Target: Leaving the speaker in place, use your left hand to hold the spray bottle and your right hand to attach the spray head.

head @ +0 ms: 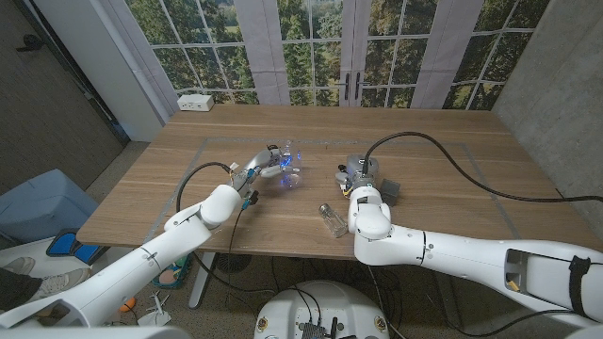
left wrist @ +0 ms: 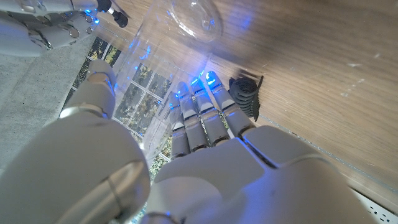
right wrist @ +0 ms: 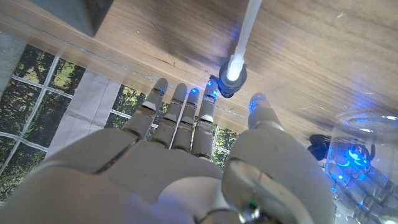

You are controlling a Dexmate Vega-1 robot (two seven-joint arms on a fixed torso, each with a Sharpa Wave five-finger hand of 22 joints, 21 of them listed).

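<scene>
Head view: left hand (head: 252,172) grips the clear spray bottle (head: 285,172), upright near the table (head: 452,179) middle; right hand (head: 362,175) sits by the speaker (head: 388,188), grasp unreadable from here. A small clear vial (head: 332,218) lies on its side near the front edge. Left wrist view: fingers (left wrist: 202,118) wrapped on the bottle wall, so holding looks done. Right wrist view: fingers (right wrist: 180,115) spread, not pinching; spray head (right wrist: 231,78) with its dip tube lies just beyond them, apart. Attaching not started. Bottle neck is lost in blue glare.
</scene>
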